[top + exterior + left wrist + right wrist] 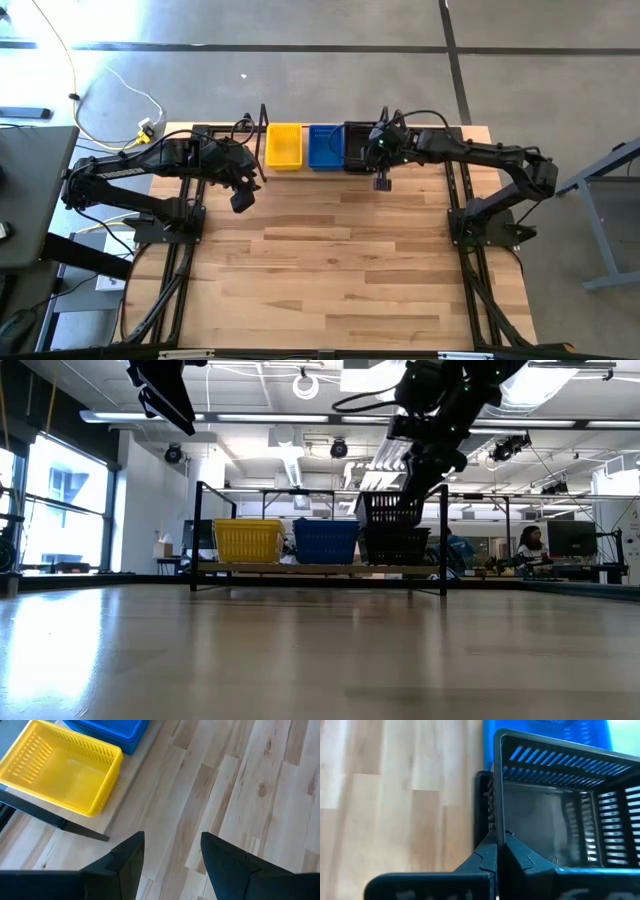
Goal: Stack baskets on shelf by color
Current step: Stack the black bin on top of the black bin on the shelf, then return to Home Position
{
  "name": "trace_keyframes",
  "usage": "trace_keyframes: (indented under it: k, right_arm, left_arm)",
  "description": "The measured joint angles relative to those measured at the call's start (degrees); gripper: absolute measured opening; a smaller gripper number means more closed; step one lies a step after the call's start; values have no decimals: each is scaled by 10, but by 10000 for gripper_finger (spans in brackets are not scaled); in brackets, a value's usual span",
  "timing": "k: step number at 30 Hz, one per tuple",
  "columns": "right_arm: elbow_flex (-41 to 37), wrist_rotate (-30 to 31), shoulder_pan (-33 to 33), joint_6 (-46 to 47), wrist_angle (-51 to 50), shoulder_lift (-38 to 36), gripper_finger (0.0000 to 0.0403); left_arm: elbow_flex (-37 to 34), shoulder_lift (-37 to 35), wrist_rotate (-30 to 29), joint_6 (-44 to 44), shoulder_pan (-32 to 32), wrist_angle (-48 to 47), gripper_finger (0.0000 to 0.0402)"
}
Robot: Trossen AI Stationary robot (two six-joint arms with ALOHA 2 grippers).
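Note:
The shelf point(320, 568) stands at the table's far edge and carries a yellow basket stack point(248, 541), a blue stack point(325, 541) and a black one point(395, 547). My right gripper point(498, 851) is shut on a further black basket point(390, 509), which it holds just above the black stack. Seen from above, the yellow point(284, 146), blue point(325, 146) and black point(359, 146) baskets sit side by side. My left gripper point(172, 854) is open. It hovers over bare table near the yellow basket point(60, 775), touching nothing. My right gripper pinches the black basket's wall point(496, 815) that faces the table's near edge, one finger inside the basket and one outside. The fingers come from above, slanting from the right. The basket hangs upright over the black stack; whether its bottom touches that stack cannot be told.
Bare wooden table fills the whole near half point(330, 270). The shelf's upright loop ends point(204, 535) flank the baskets. A larger black tube frame runs along both sides of the table point(470, 260). People sit at desks in the room beyond point(528, 545).

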Motion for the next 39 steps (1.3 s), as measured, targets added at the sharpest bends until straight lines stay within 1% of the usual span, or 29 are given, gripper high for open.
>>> trace_keyframes:
  k: [6, 14, 20, 24, 28, 32, 35, 39]
  right_arm:
    - [-19, -3, -1, 0, 20, 0, 0]
    - [-20, -1, -23, 0, 23, 9, 0]
    - [-20, -1, -24, 0, 26, 12, 3]
    - [-20, 1, -24, 3, 26, 12, 27]
    - [-20, 20, -23, 30, 28, 12, 70]
    - [-9, 18, -20, 54, 14, 5, 103]
    - [16, 15, -16, 68, -11, 0, 114]
    - [45, 24, -8, 106, -64, -4, 113]
  left_arm:
    - [0, 0, 0, 0, 0, 0, 184]
    - [0, 0, 0, 1, 0, 0, 184]
    - [0, 0, 0, 1, 0, 0, 184]
    - [0, 0, 0, 1, 0, 0, 184]
    - [0, 0, 0, 1, 0, 0, 184]
    - [0, 0, 1, 2, 0, 0, 184]
    - [0, 0, 2, 5, 0, -1, 184]
    - [0, 0, 4, 21, 0, -1, 184]
